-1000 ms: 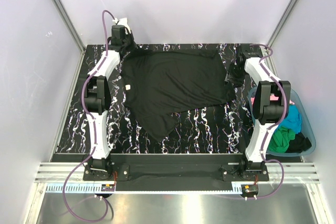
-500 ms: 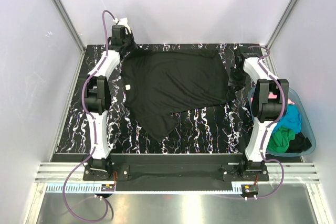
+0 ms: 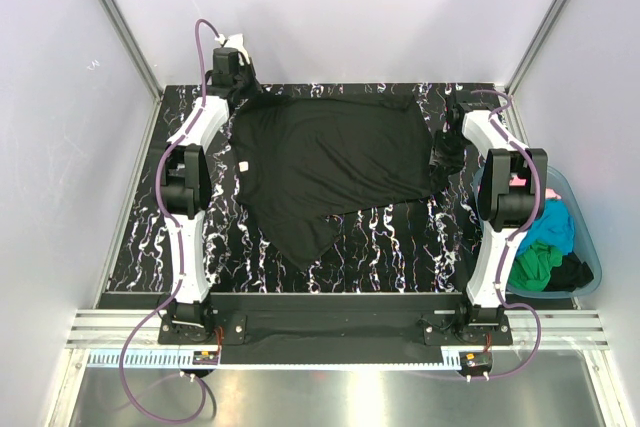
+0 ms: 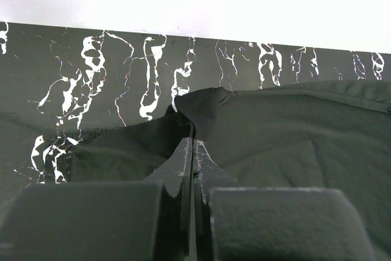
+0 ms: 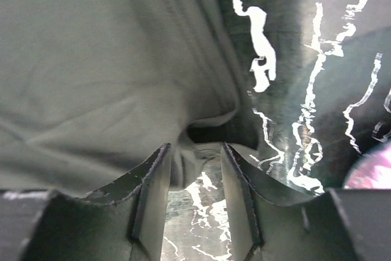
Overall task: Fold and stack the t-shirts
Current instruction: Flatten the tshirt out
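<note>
Left tool [image 4: 193, 151] pinches a fold at the far left corner of the black t-shirt [image 3: 330, 162], which lies spread across the marbled bench [image 3: 400, 242], while the right tool [image 5: 195, 154] stands spread at the shirt's right edge.

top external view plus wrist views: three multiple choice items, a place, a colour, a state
1. The translucent teal plastic tub stands: A) beyond the black marbled table's right edge B) at its far left corner C) on the shirt
2. The large cloth t-shirt spread on the table is: A) pink B) black C) green
3. The left gripper is: A) wide open B) shut on the t-shirt C) out of view
1 A, it sits past the right edge; 2 B, dark cloth throughout; 3 B, fingers meet on pinched cloth.
</note>
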Robot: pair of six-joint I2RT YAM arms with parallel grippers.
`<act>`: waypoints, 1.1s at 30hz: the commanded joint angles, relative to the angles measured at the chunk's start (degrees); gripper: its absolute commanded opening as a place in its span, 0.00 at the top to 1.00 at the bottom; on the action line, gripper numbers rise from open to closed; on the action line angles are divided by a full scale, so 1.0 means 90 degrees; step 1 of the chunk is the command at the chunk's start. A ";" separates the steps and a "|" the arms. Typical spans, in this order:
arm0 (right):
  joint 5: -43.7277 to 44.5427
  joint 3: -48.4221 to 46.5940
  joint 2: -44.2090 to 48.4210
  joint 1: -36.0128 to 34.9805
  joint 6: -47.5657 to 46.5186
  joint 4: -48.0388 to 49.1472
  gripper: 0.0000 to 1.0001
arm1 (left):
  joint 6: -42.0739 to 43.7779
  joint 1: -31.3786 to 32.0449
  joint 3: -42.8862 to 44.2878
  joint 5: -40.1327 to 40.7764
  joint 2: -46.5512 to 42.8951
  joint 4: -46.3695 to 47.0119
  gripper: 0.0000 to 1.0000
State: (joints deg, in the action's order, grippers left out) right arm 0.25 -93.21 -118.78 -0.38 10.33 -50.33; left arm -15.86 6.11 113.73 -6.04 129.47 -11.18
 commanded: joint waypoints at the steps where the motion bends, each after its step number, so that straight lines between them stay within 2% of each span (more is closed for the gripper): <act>1: -0.0497 -0.0073 0.0181 0.0003 -0.0230 0.0201 0.54 | 0.0063 0.0015 -0.0010 -0.0080 -0.0440 0.0168 1.00; 9: 0.0107 -0.0278 -0.0064 0.0004 -0.0288 0.0016 0.57 | 0.0102 0.0015 0.0019 -0.0080 -0.0431 0.0148 1.00; 16: 0.0869 -0.0181 -0.0093 0.0003 -0.0103 -0.0238 0.66 | 0.0082 0.0015 0.0029 -0.0080 -0.0392 0.0168 1.00; 20: 0.1212 0.0014 -0.0025 0.0003 -0.0015 -0.0355 0.73 | 0.0102 0.0015 0.0048 -0.0071 -0.0391 0.0178 1.00; 24: 0.1612 0.0073 0.0005 0.0003 0.0132 -0.0443 0.84 | 0.0121 0.0015 0.0107 -0.0051 -0.0352 0.0149 1.00; 33: 0.1466 0.0473 0.0044 0.0003 0.0298 -0.0424 0.78 | 0.0151 0.0005 0.0088 -0.0042 -0.0323 0.0148 1.00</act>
State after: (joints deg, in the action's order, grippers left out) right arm 11.64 -89.91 -119.87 -0.36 11.64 -53.49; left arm -15.46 6.13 113.73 -6.04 129.47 -11.18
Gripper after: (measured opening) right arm 0.209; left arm 0.008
